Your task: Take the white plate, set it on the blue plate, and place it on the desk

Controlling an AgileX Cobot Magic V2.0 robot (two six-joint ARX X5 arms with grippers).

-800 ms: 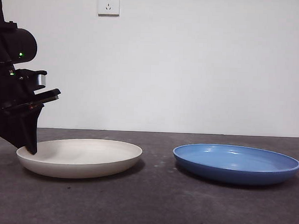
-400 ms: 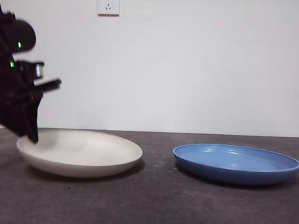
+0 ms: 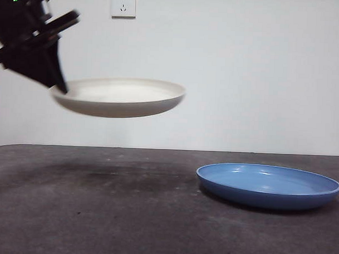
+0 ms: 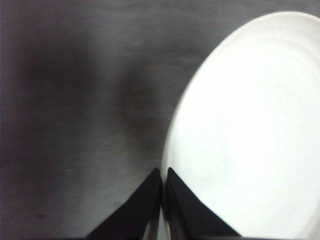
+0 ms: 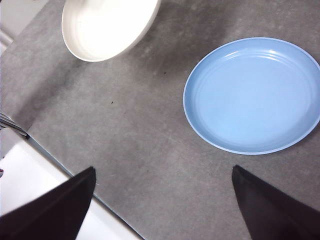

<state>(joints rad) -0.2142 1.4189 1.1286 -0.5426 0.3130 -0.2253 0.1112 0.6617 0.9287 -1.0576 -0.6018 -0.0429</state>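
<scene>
While the left gripper (image 4: 162, 182) pinches its rim between jaws pressed nearly together, the white plate (image 3: 119, 97) hangs level in the air, well clear of the desk (image 3: 127, 214), a soft shadow on the surface under it. Across the front view, the blue plate (image 3: 267, 186) sits flat on the desk, apart from the raised plate and to its right. Above the table, the right gripper (image 5: 162, 200) waits with its jaws spread wide, holding nothing.
</scene>
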